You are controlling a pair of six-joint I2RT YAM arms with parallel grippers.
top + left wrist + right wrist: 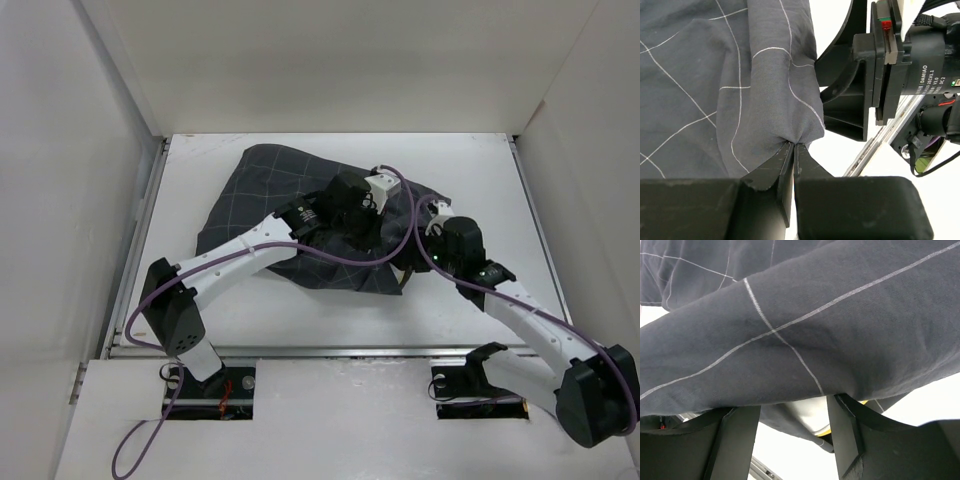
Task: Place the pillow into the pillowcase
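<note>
The dark checked pillowcase [265,190] lies bunched in the middle of the table. My left gripper [376,226] is shut on a pinched fold of the pillowcase [740,75]; the fingertips [790,150] meet in the cloth. My right gripper [416,262] is at the case's right edge, open, with its fingers [842,425] wide apart under the draped pillowcase [805,320]. The pillow is almost wholly hidden inside the case. Only a cream sliver of it with a yellow edge [810,416] shows between the right fingers.
White walls enclose the table [480,170] on the left, back and right. The right arm's wrist motor [910,65] is close beside my left gripper. A metal rail [330,352] runs along the table's near edge.
</note>
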